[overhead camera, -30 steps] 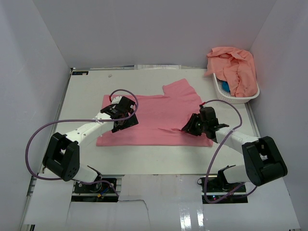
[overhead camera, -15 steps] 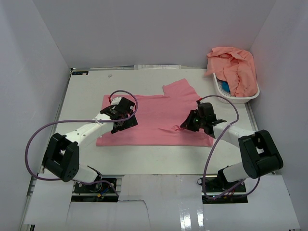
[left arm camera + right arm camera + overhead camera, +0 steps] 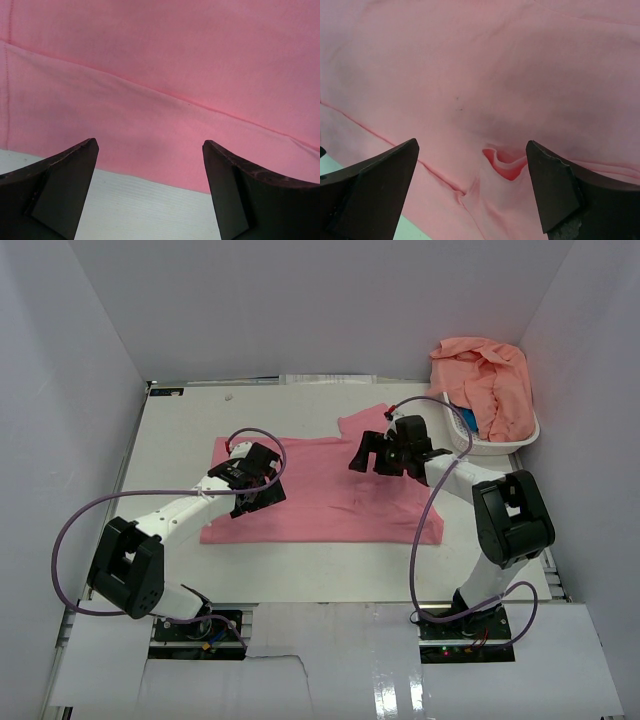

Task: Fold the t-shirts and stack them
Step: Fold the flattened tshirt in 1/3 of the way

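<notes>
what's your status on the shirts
Both open: left gripper over t-shirt edge, right gripper over a wrinkle. It lies partly folded on table. Other t-shirts heaped in basket. Nothing blocking.

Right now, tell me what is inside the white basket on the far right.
Crumpled salmon t-shirts heap over the basket rim; something blue peeks out beneath. The cloth hides everything deeper.

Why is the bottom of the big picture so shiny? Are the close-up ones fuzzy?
Top external: light glares off the glossy near panel. Left wrist: the t-shirt is sharp, the fingers dark. Right wrist: a faint shadow darkens it.
</notes>
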You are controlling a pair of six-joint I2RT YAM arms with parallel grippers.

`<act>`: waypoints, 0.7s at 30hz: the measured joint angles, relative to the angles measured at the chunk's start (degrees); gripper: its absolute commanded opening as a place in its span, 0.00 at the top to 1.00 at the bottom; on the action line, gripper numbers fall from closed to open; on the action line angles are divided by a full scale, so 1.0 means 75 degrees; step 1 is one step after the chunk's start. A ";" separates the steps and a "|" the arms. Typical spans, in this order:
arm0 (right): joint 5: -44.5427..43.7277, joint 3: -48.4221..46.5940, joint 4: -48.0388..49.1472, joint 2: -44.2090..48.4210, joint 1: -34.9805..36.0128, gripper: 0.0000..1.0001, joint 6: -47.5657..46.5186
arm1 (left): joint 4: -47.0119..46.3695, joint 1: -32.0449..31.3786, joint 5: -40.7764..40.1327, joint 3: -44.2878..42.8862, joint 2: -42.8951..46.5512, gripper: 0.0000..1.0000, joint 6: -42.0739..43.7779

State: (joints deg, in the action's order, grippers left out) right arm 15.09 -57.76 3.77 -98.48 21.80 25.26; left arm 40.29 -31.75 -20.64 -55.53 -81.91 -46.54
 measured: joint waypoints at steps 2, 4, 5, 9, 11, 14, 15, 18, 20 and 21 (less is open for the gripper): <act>-0.0122 -0.0017 -0.0096 0.0017 0.0003 0.07 -0.0201 | -0.0003 0.0000 0.0000 0.0003 0.0000 0.03 0.0000; -0.0297 -0.0015 -0.0178 0.0041 0.0003 0.08 -0.0367 | -0.0003 0.0000 -0.0012 0.0000 0.0000 0.03 0.0003; -0.0420 -0.0015 -0.0254 0.0085 0.0003 0.08 -0.0460 | -0.0003 0.0000 -0.0023 -0.0003 0.0000 0.03 0.0009; -0.0979 -0.0055 -0.0580 0.0358 0.0000 0.12 -0.0813 | 0.0096 0.0003 -0.0172 -0.0213 -0.0090 0.02 0.0175; -0.1309 -0.0245 -0.0807 0.0440 -0.0012 0.14 -0.1043 | 0.0306 0.0035 -0.0396 -0.0711 -0.0297 0.02 0.0367; -0.1568 -0.0804 -0.1096 0.0376 -0.0125 0.15 -0.1355 | 0.0399 0.0326 -0.0408 -0.1903 -0.0796 0.02 0.0769; -0.1623 -0.1142 -0.1195 0.0277 -0.0195 0.16 -0.1454 | 0.0388 0.0530 -0.0268 -0.2326 -0.0956 0.02 0.0880; -0.1751 -0.2486 -0.1533 -0.0367 -0.0449 0.20 -0.1716 | 0.0204 0.1577 0.0318 -0.3593 -0.1507 0.02 0.1186; -0.1804 -0.3628 -0.1693 -0.1061 -0.0638 0.25 -0.1883 | 0.0216 0.2253 0.0455 -0.4456 -0.2020 0.02 0.1329; -0.1848 -0.4109 -0.1792 -0.1376 -0.0705 0.31 -0.1967 | 0.0297 0.2565 0.0481 -0.4963 -0.2340 0.02 0.1384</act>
State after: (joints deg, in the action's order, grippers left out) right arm 1.23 -88.58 -9.67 -108.79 16.51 10.50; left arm 42.52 -12.51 -17.04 -92.75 -99.46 -36.16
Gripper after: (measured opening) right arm 0.767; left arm 0.979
